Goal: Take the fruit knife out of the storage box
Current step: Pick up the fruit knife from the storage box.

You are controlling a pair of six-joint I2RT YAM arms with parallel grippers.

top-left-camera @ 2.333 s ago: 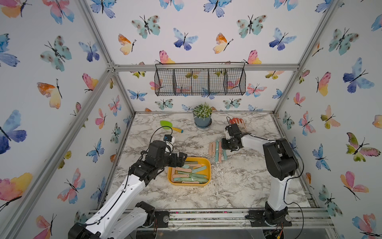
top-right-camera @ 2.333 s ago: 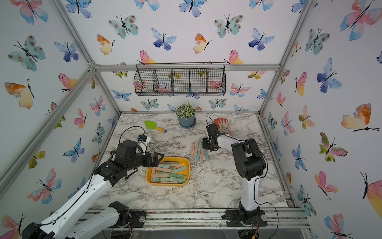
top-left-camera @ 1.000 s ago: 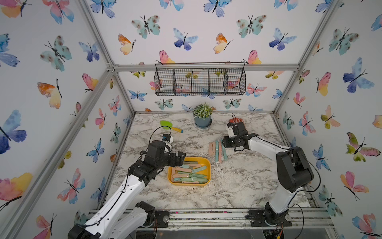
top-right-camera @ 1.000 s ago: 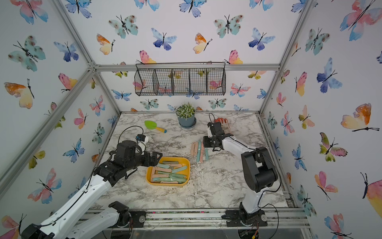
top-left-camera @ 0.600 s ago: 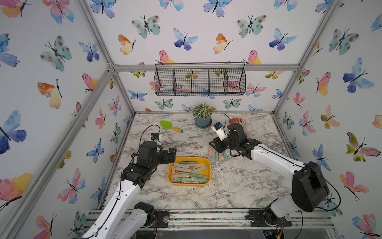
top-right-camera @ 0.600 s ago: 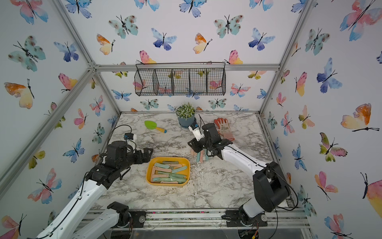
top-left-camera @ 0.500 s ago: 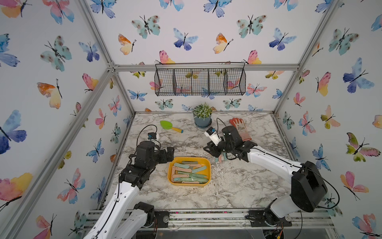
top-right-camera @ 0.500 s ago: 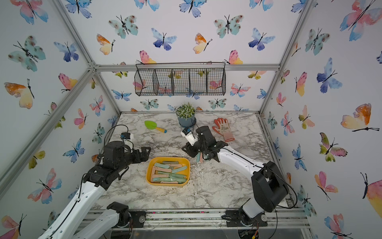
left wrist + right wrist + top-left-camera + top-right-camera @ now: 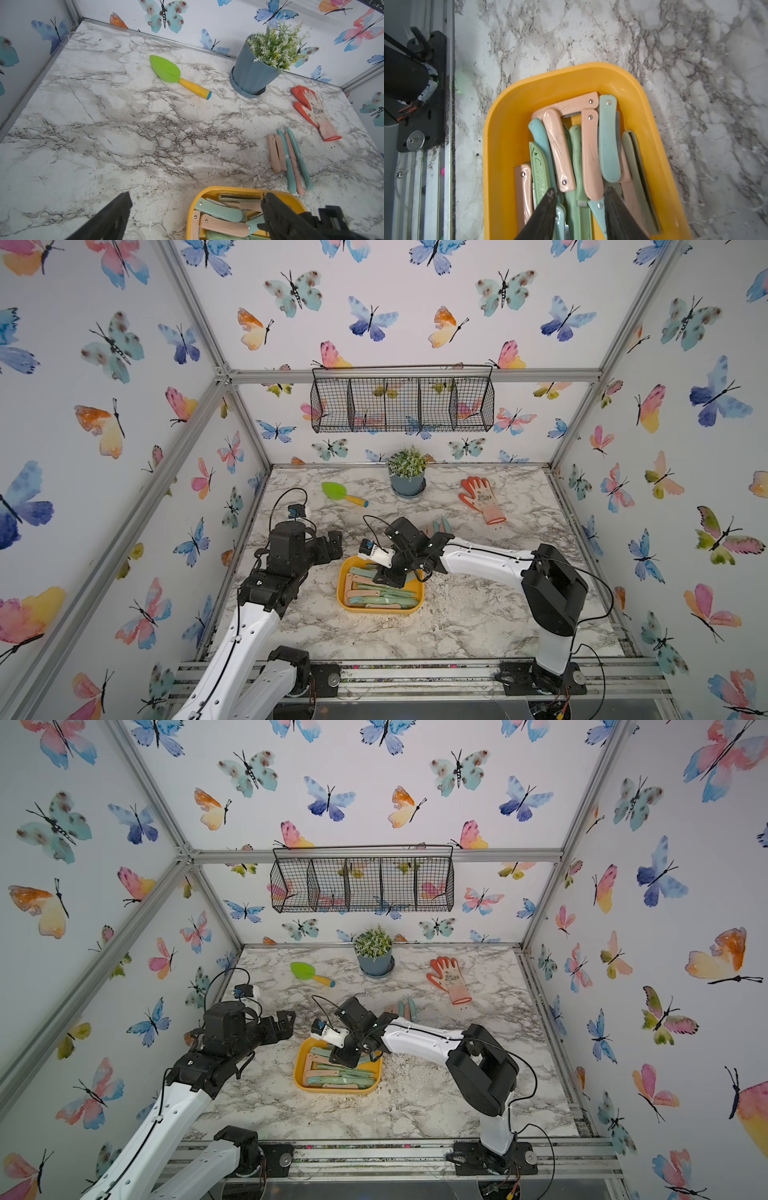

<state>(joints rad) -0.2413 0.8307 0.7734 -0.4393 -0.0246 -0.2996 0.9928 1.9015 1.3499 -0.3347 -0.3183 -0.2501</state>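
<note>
The storage box (image 9: 341, 593), a shallow yellow-orange tub (image 9: 500, 124), sits mid-table and holds several pink, teal and green fruit knives (image 9: 560, 149) lying folded or sheathed. My right gripper (image 9: 580, 191) hangs just over the box's far end (image 9: 347, 1058), its jaws a little apart above a green and a pink knife, holding nothing. My left gripper (image 9: 196, 199) stands open wide to the left of the box (image 9: 332, 543), empty, one finger (image 9: 276, 216) over the box's rim (image 9: 228, 189).
Several knives (image 9: 440, 526) lie in a row on the marble behind the box. Further back are a green trowel (image 9: 343, 493), a potted plant (image 9: 407, 477) and an orange glove (image 9: 482, 499). A black wire basket (image 9: 401, 404) hangs on the back wall.
My right arm has swung from the row of knives on the table over to the box and raised its gripper above it. The left gripper has drawn back from the box to the left.
</note>
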